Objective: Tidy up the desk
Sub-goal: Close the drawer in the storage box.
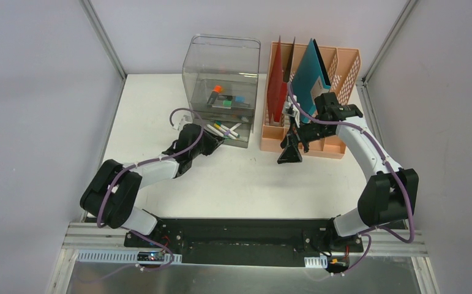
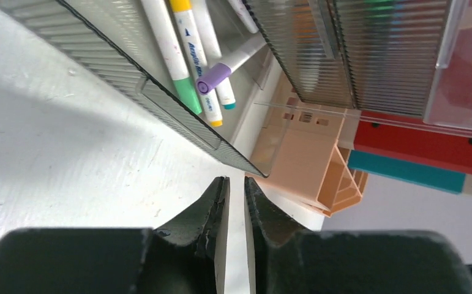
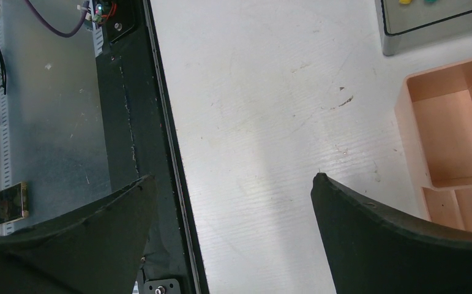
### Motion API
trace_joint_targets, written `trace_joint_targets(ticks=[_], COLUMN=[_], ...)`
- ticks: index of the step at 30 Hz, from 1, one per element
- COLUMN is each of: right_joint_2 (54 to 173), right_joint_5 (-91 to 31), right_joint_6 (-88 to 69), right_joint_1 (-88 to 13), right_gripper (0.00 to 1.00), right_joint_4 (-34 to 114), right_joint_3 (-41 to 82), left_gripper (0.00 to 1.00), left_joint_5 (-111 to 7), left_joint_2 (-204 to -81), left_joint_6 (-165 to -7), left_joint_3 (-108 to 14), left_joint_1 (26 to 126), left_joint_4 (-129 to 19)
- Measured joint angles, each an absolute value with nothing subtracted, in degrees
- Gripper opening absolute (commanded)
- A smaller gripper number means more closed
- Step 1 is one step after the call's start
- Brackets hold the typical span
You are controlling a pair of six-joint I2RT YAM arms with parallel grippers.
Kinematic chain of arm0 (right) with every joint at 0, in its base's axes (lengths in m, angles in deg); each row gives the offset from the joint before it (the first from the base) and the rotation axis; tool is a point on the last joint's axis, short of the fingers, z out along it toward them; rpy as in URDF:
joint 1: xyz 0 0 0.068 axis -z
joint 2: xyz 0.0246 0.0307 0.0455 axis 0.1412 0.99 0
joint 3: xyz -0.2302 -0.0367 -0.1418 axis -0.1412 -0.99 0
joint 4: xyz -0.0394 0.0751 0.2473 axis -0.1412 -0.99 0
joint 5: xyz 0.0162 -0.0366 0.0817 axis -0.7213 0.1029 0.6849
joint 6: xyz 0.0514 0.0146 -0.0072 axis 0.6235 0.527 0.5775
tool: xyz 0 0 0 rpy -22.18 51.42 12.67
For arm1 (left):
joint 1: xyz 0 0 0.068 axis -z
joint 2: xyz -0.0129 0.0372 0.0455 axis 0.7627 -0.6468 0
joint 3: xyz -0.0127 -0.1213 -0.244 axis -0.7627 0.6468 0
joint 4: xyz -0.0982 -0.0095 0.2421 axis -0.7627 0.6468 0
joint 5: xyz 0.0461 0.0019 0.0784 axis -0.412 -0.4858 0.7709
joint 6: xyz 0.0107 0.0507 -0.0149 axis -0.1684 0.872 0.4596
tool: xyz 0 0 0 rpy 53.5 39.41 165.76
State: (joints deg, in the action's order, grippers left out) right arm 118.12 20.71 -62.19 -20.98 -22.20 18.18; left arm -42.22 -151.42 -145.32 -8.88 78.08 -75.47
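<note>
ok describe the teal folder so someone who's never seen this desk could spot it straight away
On the flat white desk, look to the far right corner, where a peach plastic file rack with latticed sides stands. Among the sheets standing in its slots, the flat teal folder leans to the right of the flat red folder; it is the only blue-green one there.

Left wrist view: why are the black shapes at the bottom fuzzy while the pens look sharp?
Left wrist view: the left gripper sits right by the lens, so it is out of focus; the markers lie farther off and look crisp. Top external view: evenly lit, all in focus.
</note>
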Motion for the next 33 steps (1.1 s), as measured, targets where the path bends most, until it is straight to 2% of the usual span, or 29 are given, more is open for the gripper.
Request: trace_joint_targets(ticks=[5, 7, 30, 33], right_joint_2=[118.12, 118.12, 118.12, 118.12], right_joint_5=[20.4, 20.31, 20.07, 20.05], right_joint_6=[-62.19, -62.19, -62.39, -62.41], right_joint_1=[-20.98, -20.98, -20.98, -20.98], right_gripper=[1.0, 1.0, 1.0, 1.0], right_joint_4=[-22.2, -22.2, -22.18, -22.2], right_joint_3=[18.15, 18.15, 18.15, 18.15], left_gripper=[0.08, 0.0, 0.0, 0.05], left_joint_5=[-39.92, -39.11, -34.63, -34.2], left_joint_2=[-150.92, -151.29, -164.73, -165.91], left_joint_6=[-145.35, -145.45, -148.86, -149.17], left_joint_3=[-11.66, -11.83, -16.81, -16.97], left_joint_1=[78.08, 78.08, 78.08, 78.08], left_joint_4=[-66.94, -64.58, -66.44, -69.24])
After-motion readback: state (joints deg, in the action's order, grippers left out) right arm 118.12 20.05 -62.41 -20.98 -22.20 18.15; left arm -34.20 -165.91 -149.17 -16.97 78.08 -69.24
